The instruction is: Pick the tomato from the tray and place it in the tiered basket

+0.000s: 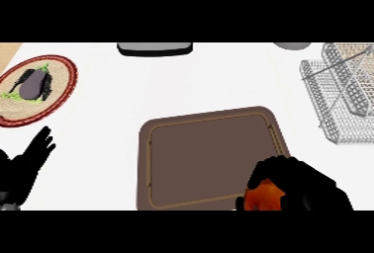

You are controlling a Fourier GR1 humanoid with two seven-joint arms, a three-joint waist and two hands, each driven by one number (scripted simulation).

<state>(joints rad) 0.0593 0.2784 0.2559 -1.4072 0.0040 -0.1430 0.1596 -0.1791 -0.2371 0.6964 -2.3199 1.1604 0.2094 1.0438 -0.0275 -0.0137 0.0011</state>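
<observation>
Right hand (310,190) clasps tomato (264,196) at tray (205,153) edge.

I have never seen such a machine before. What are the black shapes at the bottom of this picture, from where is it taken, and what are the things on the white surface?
The picture is taken from the robot's head, looking steeply down at a white counter. The black shapes are the robot's two hands. The left hand shows at the lower left, open with fingers up, resting and holding nothing. The right hand is at the lower right, and its fingers curl round a red-orange tomato, at the near right corner of a brown tray. To the far right stands a white wire tiered basket, where the tomato should go. At the far left lies a red-rimmed plate with an eggplant on green leaves. At the far edge a dark object and a grey one are partly cut off; I cannot tell what they are.
</observation>
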